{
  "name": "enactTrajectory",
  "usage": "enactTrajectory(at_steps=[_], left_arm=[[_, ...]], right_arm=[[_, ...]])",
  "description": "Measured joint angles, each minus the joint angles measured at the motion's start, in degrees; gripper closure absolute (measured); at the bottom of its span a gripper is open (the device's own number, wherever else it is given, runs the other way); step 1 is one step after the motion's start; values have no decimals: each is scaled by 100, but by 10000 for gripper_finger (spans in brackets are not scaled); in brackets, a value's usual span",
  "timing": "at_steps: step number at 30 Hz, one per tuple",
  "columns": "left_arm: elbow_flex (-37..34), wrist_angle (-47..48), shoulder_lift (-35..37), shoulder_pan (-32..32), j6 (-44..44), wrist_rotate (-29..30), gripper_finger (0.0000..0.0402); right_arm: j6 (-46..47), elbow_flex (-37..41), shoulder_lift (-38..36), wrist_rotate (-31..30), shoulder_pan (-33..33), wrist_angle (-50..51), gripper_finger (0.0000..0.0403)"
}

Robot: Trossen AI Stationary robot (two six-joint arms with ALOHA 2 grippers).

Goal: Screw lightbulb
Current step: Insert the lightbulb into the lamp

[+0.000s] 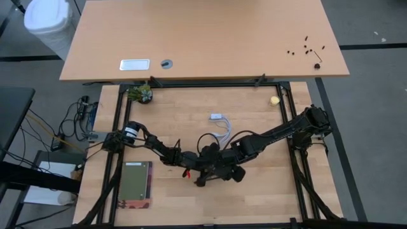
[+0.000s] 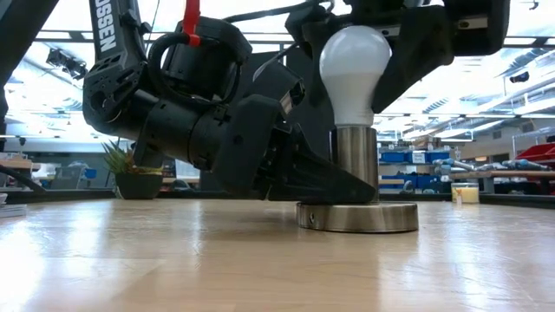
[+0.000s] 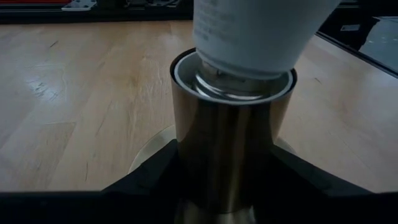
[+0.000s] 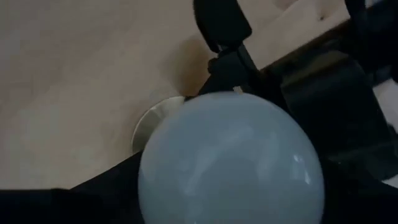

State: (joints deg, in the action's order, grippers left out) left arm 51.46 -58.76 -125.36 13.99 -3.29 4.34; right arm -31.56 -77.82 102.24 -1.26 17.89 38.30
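The white frosted lightbulb point(image 2: 354, 69) stands upright with its neck point(image 3: 249, 43) in the brass-coloured socket tube point(image 2: 355, 156). The tube rises from a round metal disc base point(image 2: 357, 217) on the wooden table. My left gripper point(image 2: 334, 186) lies low on the table, shut on the tube. My right gripper point(image 4: 230, 205) comes down from above, its fingers on either side of the bulb's globe point(image 4: 230, 162). In the high view both grippers point(image 1: 203, 165) meet at the table's middle and hide the bulb. My left gripper pinches the socket tube's lower part point(image 3: 224, 162) between its two fingers point(image 3: 155, 177), level and just above the disc base. The tube stands upright on the base, which rests on the table. My right gripper holds the bulb's globe point(image 4: 155, 180) between its two fingers point(image 4: 99, 190), from above. The bulb stands upright, its neck in the socket; the touching points are hidden by the globe.
A small potted plant point(image 1: 140, 94) stands at the far left. A white cord with plug point(image 1: 219, 122) lies beyond the grippers. A tiny yellowish cylinder point(image 1: 275, 100) sits far right. A flat book point(image 1: 135, 184) lies at the near left.
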Motion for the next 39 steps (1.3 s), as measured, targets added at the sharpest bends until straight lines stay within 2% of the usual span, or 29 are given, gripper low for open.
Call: enactTrajectory(at_steps=[10, 16, 20, 30, 33, 39], left_arm=[[2, 37, 7, 1, 0, 4, 201], [2, 57, 7, 1, 2, 7, 201], [2, 81, 11, 1, -2, 9, 201], [7, 125, 15, 1, -33, 53, 201], [7, 129, 15, 3, -160, 309, 201], [7, 138, 15, -8, -444, 966, 201]], right_arm=[[1074, -4, -2, -13, 59, 214, 24], [1579, -7, -20, -62, 31, 247, 15], [1953, -7, -22, -460, 152, 247, 19], [4879, -70, -24, -649, 346, 850, 18], [5672, -70, -24, -665, 421, 881, 18], [6767, -70, -24, -1168, 470, 908, 24]])
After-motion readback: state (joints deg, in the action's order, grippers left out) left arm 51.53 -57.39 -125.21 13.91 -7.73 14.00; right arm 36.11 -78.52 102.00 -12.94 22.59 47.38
